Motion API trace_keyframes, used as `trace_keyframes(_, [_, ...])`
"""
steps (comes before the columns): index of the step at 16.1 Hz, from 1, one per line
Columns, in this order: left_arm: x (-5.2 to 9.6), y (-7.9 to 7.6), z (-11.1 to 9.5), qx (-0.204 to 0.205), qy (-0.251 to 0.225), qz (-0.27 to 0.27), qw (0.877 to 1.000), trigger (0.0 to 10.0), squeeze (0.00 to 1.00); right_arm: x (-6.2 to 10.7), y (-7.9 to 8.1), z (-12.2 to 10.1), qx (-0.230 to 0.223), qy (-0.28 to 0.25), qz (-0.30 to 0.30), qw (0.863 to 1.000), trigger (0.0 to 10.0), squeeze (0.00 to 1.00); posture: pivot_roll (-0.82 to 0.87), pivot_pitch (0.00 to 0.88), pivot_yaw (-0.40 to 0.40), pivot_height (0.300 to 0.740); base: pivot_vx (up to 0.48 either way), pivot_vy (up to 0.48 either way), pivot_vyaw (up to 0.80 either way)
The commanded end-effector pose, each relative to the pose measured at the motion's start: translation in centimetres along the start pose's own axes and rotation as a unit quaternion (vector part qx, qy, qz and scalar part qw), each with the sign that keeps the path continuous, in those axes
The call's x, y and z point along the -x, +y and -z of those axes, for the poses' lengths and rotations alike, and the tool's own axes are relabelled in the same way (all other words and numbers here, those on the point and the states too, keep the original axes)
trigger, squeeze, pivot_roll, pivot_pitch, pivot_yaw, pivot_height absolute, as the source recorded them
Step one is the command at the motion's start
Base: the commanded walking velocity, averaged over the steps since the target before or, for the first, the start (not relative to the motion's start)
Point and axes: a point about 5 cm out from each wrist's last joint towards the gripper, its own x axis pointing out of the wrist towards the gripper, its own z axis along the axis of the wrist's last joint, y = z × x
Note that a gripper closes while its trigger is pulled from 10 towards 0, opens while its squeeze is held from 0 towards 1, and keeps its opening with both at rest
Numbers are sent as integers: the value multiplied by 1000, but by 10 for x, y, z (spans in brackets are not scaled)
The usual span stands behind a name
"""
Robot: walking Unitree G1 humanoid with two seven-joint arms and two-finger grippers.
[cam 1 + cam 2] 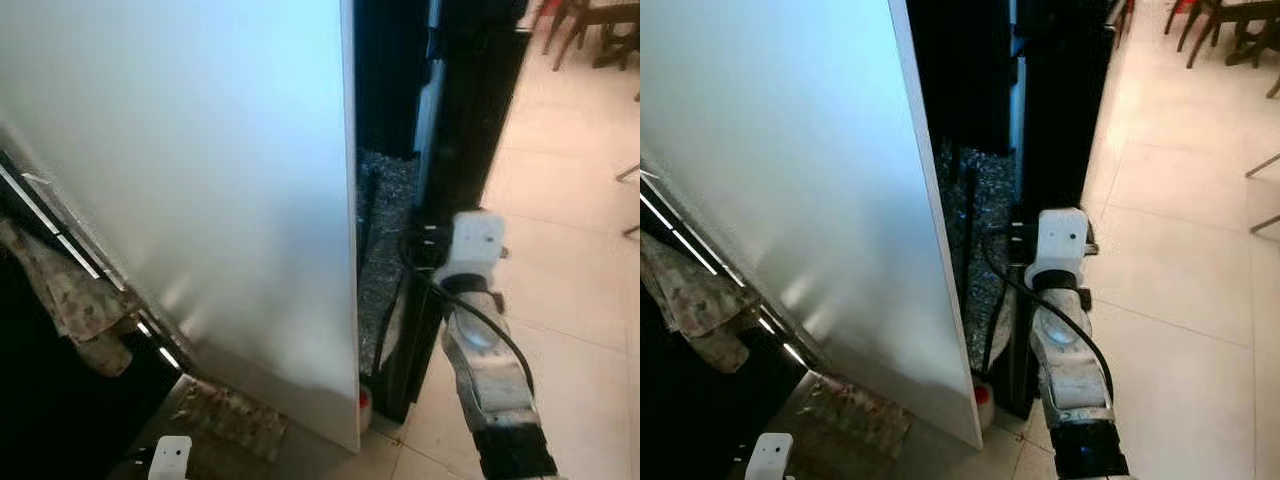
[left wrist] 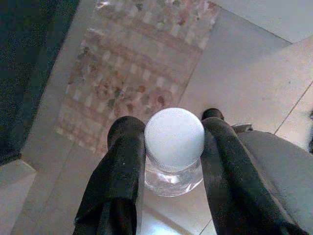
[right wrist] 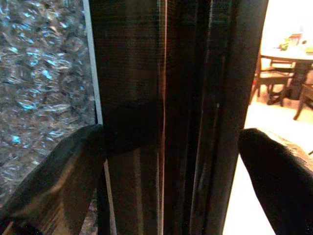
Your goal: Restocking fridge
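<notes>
Left tool [image 2: 173, 161] clamped on clear plastic bottle with white screw cap [image 2: 174, 138], gripped just under cap, low over patterned floor mat [image 2: 127, 73]. Right tool [image 3: 171, 171] spread apart around tall black door edge [image 3: 195, 98] beside white fridge door [image 1: 200, 180]. Probably light, smooth, slippery, slightly squashy; neck hold safest.

Daylight is thrown off the tiled floor [image 1: 570, 250], glare is smeared across the white panel [image 1: 200, 180], and everything's kinda soft; the dark door edge [image 3: 166, 117] is badly underexposed.
</notes>
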Motion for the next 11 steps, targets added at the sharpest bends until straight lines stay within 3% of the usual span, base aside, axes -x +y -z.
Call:
trace_keyframes(1, [1,6,3,-2,11,-7,1000,10000,0,2,-12,-1,-2,-1,35,999,10000,0,-122,0,136,740,0,0,0])
trace_keyframes(6, [1,7,4,-7,12,-6,1000,10000,0,22,-64,12,30,23,131,991,10000,0,-136,0,141,740,0,0,0])
trace_keyframes(8, [1,7,4,-8,13,-6,1000,10000,0,34,-104,30,36,65,188,979,10000,0,-148,0,140,740,0,0,0])
trace_keyframes(9, [1,7,4,-11,14,-7,1000,10000,0,50,-142,53,31,111,239,964,10000,0,-156,0,141,740,0,0,0])
trace_keyframes(11, [1,7,4,-19,16,-7,1000,10000,0,63,-164,71,34,149,265,952,10000,0,-155,0,138,740,0,0,0])
